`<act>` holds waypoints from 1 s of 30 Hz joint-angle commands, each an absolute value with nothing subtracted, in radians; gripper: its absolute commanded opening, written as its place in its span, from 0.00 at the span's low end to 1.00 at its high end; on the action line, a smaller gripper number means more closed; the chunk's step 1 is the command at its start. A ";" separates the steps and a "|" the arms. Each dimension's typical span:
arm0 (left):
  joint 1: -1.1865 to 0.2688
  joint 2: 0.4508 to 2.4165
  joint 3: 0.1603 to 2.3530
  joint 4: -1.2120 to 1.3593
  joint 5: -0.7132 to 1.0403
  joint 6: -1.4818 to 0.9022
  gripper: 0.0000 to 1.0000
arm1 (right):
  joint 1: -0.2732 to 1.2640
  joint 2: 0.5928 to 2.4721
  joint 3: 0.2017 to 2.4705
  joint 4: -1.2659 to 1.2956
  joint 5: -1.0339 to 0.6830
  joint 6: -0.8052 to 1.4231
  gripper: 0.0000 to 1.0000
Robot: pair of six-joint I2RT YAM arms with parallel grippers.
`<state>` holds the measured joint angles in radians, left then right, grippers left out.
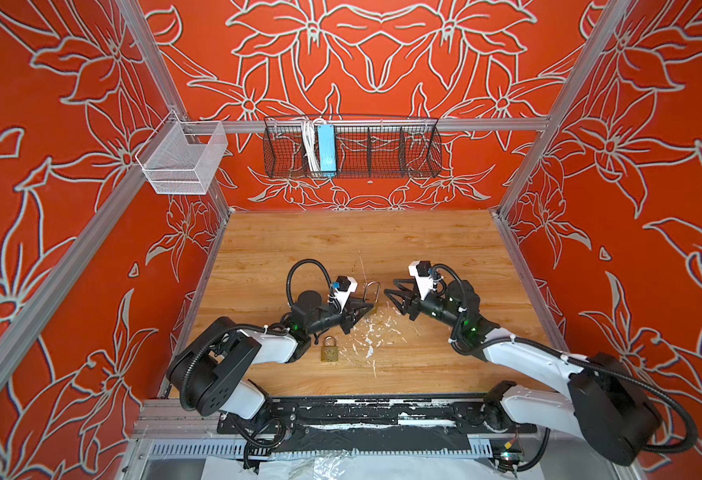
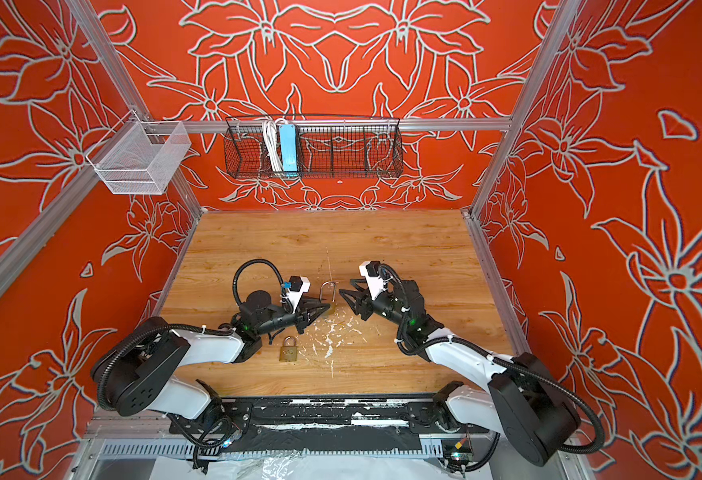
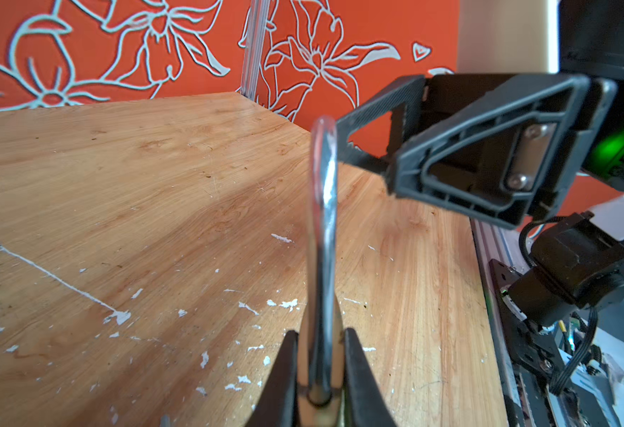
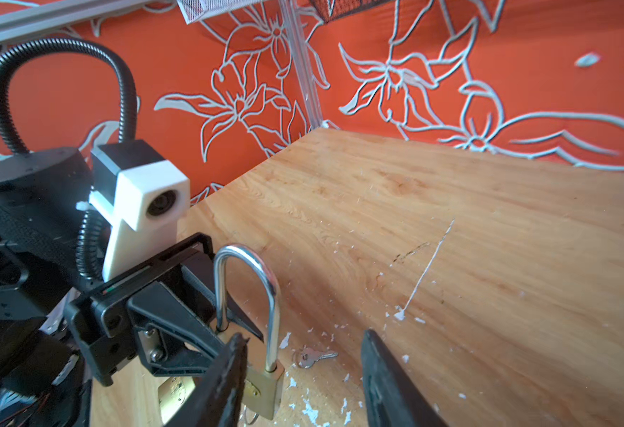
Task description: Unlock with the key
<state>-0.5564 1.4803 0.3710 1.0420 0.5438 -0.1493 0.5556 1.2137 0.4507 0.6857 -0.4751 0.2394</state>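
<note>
Padlock (image 4: 264, 388), upright in left pincer (image 1: 367, 309), is held above middle of table (image 1: 341, 241), clear of edges.

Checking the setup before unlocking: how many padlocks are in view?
2. A long-shackle padlock is upright, clamped in the left gripper; a smaller padlock lies flat on the table, nearer the robot's base. Others may be hidden.

1. Scuffed light wooden tabletop (image 1: 341, 249), flecked with white paint chips (image 1: 369, 352).
2. Orange-red wall panels with pale flower outlines (image 1: 382, 62).
3. White mesh basket (image 1: 174, 162), hung at the left rear corner.
4. Black wire basket (image 1: 382, 156) on the aluminium back rail (image 1: 486, 124), holding an upright light-blue power strip (image 1: 326, 149) beside a bundled white cable (image 1: 308, 145).
</note>
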 commanded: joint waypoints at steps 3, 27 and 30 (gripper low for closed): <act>-0.570 1.434 0.385 1.126 0.543 -0.117 0.00 | 0.567 1.287 0.507 0.740 -0.570 0.261 0.47; -0.599 1.483 0.434 1.069 0.537 -0.136 0.07 | 0.591 1.334 0.530 0.735 -0.562 0.282 0.00; -0.598 1.474 0.469 0.975 0.558 -0.119 0.38 | 0.591 1.319 0.529 0.712 -0.505 0.300 0.00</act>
<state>-0.5911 1.4864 0.4122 0.9867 0.5369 -0.1337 0.5846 1.3331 0.4988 0.7090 -0.5457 0.2878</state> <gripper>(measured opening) 0.341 0.081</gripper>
